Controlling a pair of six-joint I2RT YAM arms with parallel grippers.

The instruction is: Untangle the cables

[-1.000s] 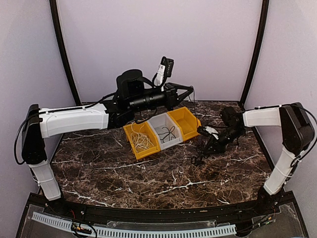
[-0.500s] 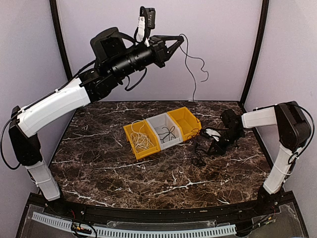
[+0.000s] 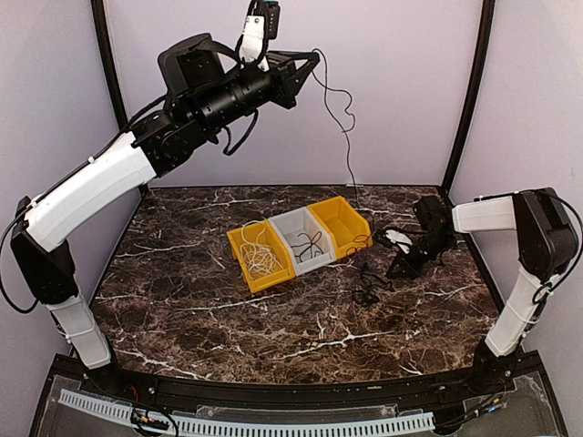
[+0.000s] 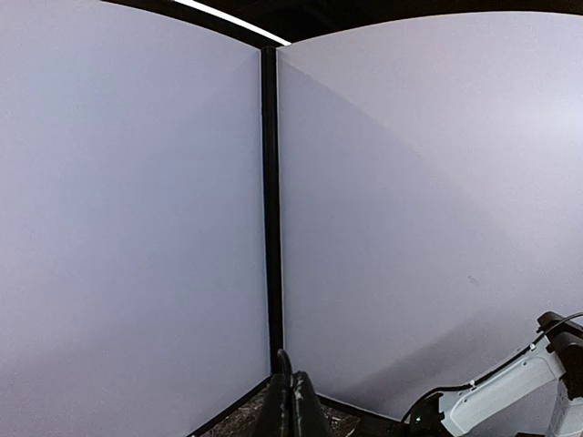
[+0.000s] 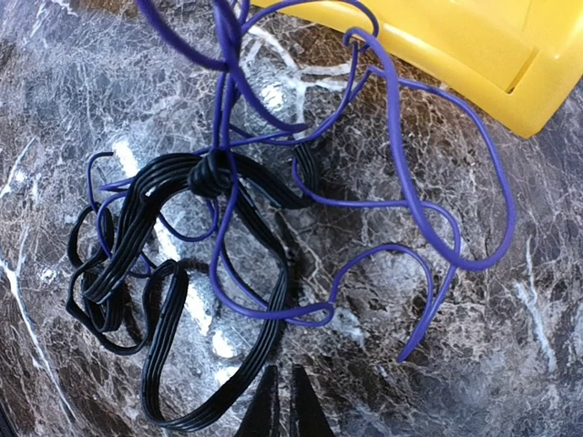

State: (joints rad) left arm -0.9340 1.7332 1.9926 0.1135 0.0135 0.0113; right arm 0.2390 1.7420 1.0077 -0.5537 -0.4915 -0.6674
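Left end effector (image 3: 315,56): closed, pinching thin cable (image 3: 347,159) hanging beneath it; its own wrist camera misses that cable. Right end effector (image 5: 281,401): closed, empty; tangle (image 5: 219,273) just ahead, indistinct from overhead.

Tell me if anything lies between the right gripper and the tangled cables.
Nothing visible does. The shut right gripper is right beside the black cable loops and the thin bluish cable on the marble table; the yellow bin lies beyond them. The left gripper holds a hanging cable aloft.

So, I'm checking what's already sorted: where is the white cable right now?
Top view: the white cable lies coiled inside the yellow bin at the left end of the three-bin row, right beside the grey bin.
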